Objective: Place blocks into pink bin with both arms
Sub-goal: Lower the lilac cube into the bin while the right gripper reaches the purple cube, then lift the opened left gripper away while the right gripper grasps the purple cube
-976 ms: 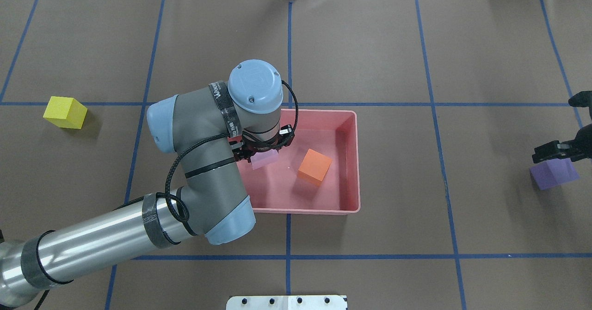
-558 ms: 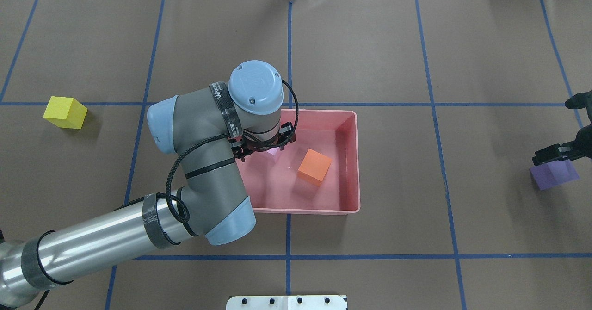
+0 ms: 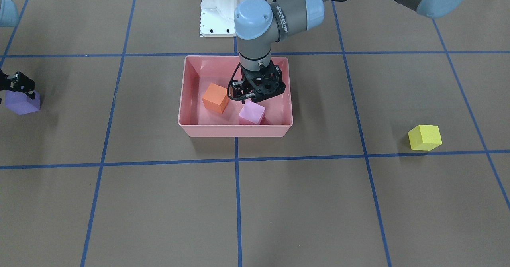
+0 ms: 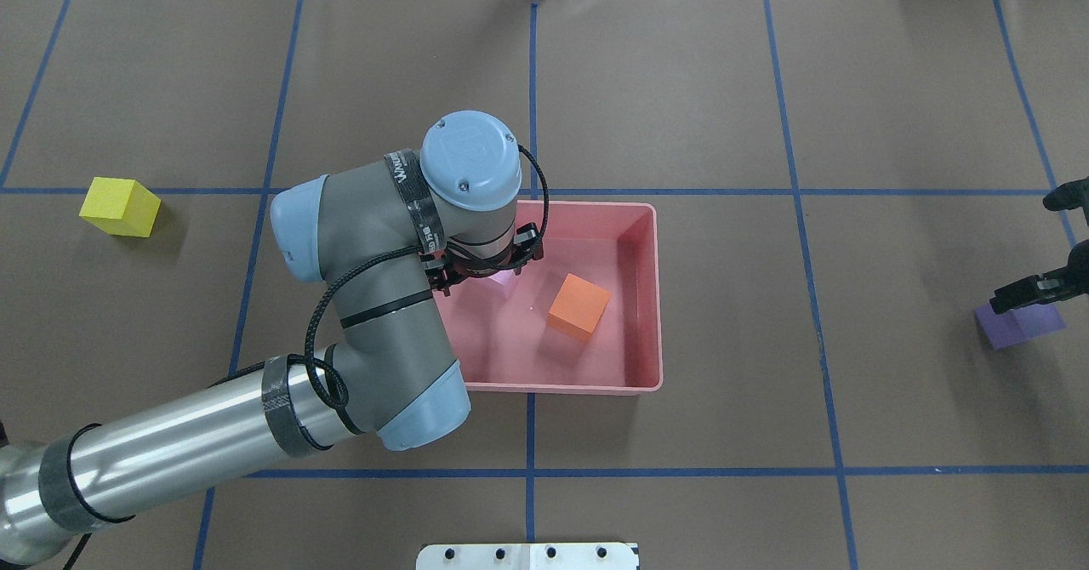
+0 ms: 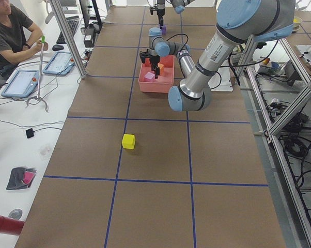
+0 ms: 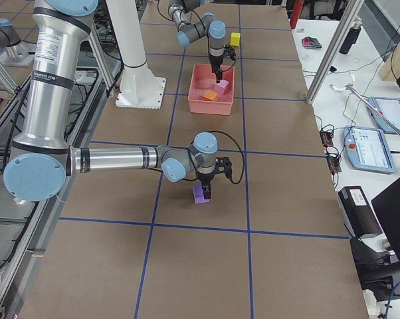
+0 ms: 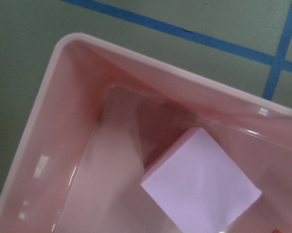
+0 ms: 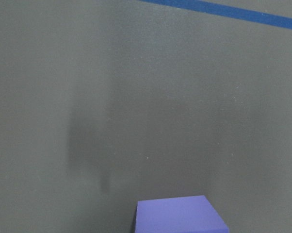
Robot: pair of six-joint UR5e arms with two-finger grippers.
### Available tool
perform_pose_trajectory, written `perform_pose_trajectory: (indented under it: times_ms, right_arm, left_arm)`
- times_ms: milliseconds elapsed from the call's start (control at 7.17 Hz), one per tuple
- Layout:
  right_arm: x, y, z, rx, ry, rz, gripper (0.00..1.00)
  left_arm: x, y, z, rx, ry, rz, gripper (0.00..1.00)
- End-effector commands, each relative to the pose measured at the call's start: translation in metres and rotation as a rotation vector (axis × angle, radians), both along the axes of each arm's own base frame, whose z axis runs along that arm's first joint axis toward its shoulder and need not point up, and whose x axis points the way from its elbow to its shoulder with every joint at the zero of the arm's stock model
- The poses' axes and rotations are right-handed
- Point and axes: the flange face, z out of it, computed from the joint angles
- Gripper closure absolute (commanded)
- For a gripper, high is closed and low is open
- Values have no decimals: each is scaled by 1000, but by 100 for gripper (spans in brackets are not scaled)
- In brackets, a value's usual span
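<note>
Four blocks [image 3: 215,97], one pink bin [image 3: 235,130], two arms [image 3: 279,16].

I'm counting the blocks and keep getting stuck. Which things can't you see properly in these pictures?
Overhead: the left arm's wrist covers the left tool and nearly all of the lilac block.
Overhead and front views: the picture's edge cuts off the right tool; open or shut is unclear.
Right wrist view: the bottom edge cuts off the purple block.
</note>
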Motion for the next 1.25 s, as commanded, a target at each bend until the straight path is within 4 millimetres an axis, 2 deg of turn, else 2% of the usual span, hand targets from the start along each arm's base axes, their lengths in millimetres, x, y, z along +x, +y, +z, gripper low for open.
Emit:
perform_pose_trajectory:
  times_ms: [0,139,279,418,558,697,836,976,1115]
  right_arm:
    - [1,2,16,-5,18,-18,1]
    - [-1,2,15,-10,14,-20,20]
    - [-1,2,14,-20,6,-14,94]
    - [-3,0,13,-21,7,-16,100]
    - [-4,-1,10,-18,3,-17,100]
    - [-7,-1,2,-19,-22,-26,100]
    - [-18,-16,-24,-28,-70,-17,100]
    - [-29,-34,-54,-42,-89,23,100]
    - [-42,-56,-83,-55,-99,49,100]
  left_arm:
    - [0,0,0,0,2,0,1]
    - [-1,0,0,1,1,-1,1]
    - [-11,-5,-8,11,17,-12,1]
    - [-45,-24,-26,38,58,-46,1]
    - [-90,-40,-38,106,92,-39,1]
    - [-137,-54,-27,118,132,14,1]
    - [-188,-47,7,185,144,99,1]
    - [-239,-36,62,260,95,167,1]
    - [-281,-45,118,318,25,239,1]
